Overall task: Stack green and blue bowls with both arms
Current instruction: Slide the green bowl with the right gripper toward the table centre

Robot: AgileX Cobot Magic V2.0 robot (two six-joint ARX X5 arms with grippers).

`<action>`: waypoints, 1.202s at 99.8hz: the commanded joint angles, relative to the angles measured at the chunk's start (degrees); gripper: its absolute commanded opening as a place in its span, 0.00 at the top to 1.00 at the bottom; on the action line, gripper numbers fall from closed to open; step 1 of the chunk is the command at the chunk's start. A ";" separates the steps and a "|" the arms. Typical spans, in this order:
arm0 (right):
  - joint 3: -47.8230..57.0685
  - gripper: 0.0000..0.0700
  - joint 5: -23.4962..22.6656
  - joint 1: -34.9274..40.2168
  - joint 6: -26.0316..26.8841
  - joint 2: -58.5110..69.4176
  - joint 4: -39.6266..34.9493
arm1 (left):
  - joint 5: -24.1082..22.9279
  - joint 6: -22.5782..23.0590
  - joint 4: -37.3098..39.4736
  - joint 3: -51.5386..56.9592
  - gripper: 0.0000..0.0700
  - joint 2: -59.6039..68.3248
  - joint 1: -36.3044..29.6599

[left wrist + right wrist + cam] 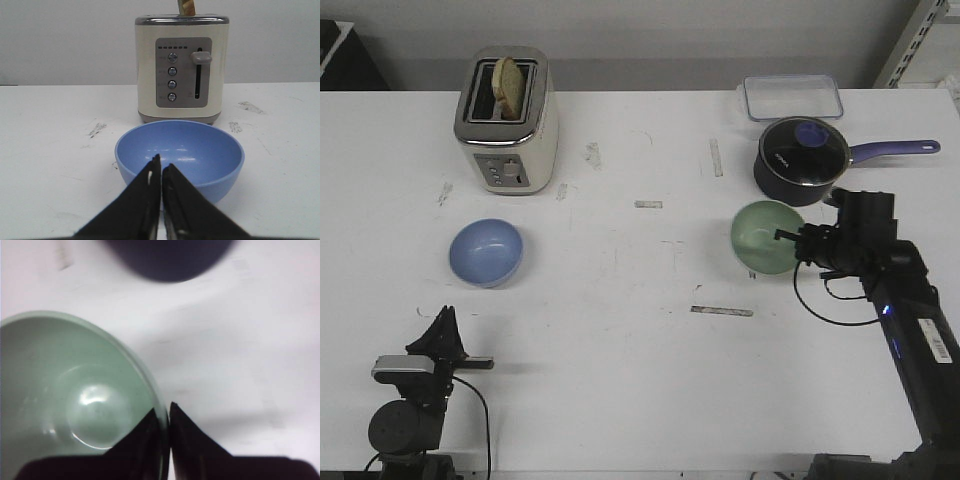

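Pickup step: your right gripper [786, 238] pinches the green bowl's [763, 236] rim near the right edge. Left gripper [161, 172] pressed together, empty, short of the blue bowl [486, 252], left side. Next, lift and carry across.

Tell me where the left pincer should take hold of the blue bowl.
Pinch the near rim of the blue bowl, one finger inside and one outside. It sits upright and open, with a thin wall. The left pincer is nearly shut and already faces it from the robot's side, so open it first.
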 commanded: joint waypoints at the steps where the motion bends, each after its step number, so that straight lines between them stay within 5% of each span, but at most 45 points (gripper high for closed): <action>1: 0.98 1.00 -0.17 4.31 2.49 0.66 0.52 | 0.02 0.07 0.68 -1.20 1.00 -0.11 -0.15; 40: 0.98 1.00 1.95 25.79 13.88 7.78 9.29 | 0.02 0.07 0.68 -1.20 1.00 -0.11 -0.15; 95: 0.98 0.97 4.79 31.08 16.76 14.82 12.20 | 0.02 0.07 0.68 -1.20 1.00 -0.11 -0.15; 120: 0.98 0.59 4.74 31.04 16.70 13.05 12.55 | 0.02 0.07 0.68 -1.20 1.00 -0.11 -0.15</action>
